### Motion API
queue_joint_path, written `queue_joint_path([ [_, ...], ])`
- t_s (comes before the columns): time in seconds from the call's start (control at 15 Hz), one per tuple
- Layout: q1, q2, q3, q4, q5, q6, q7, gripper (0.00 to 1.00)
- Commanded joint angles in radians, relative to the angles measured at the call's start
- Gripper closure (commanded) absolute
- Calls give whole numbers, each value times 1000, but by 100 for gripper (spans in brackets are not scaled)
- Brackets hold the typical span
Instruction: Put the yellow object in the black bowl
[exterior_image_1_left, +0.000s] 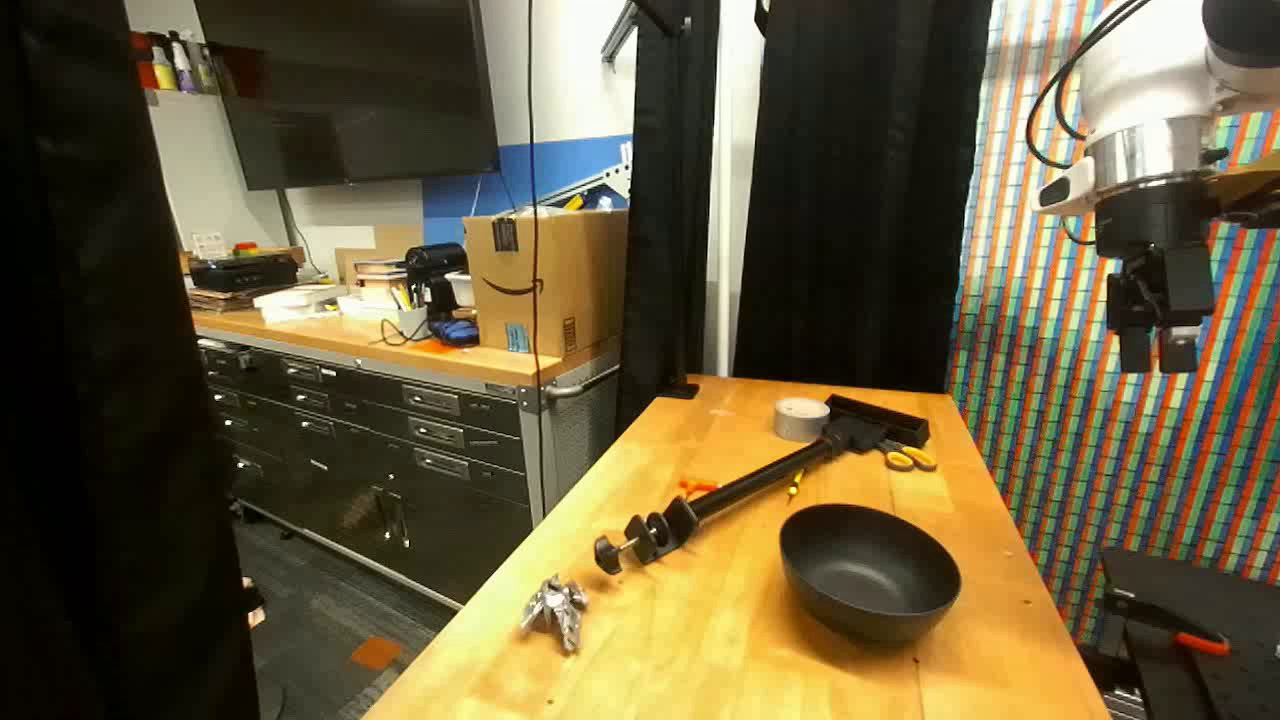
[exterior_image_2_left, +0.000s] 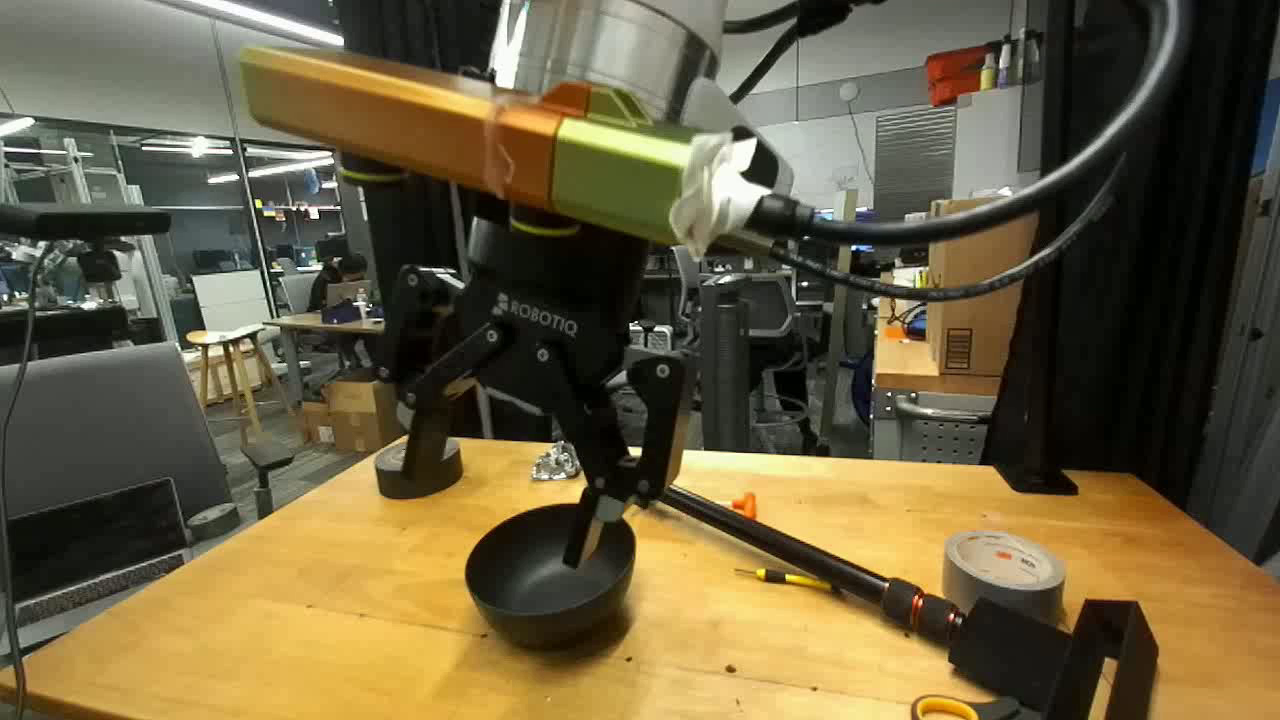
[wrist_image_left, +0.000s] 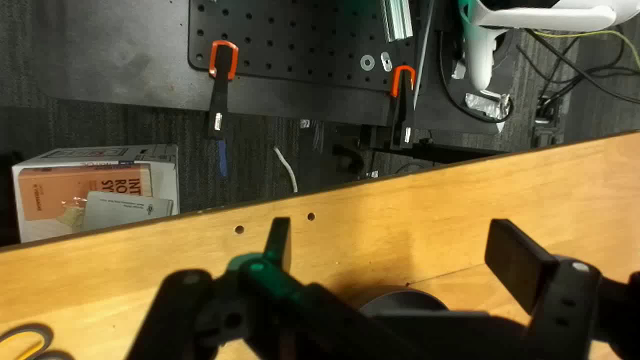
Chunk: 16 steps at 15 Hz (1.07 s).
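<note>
On the tabletop (exterior_image_2_left: 350, 585) the yellow object (exterior_image_2_left: 792, 578) awaits grasping, I suppose; the spread, empty claw (exterior_image_1_left: 1157, 361) should next align above it.

Scissors (exterior_image_1_left: 909, 456) and 1 tape roll (exterior_image_1_left: 800, 425) lie near a black rod (exterior_image_1_left: 765, 480).

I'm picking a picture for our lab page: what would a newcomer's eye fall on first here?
Most likely the orange and green bar on the arm, high in an exterior view, with the open gripper below it. Next, the striped, multicoloured backdrop at the right of an exterior view, and the black bowl on the wooden table. The slim yellow tool beside the long black rod may be missed.
</note>
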Motion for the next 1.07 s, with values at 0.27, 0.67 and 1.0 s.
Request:
queue_joint_path([
  [0.27, -22, 5, 19, 2, 12, -3, -13, 0],
  [0.67, -25, 33, 41, 20, 49, -7, 62, 0],
  [1.0, -29, 103, 101, 62, 176, 25, 238, 0],
])
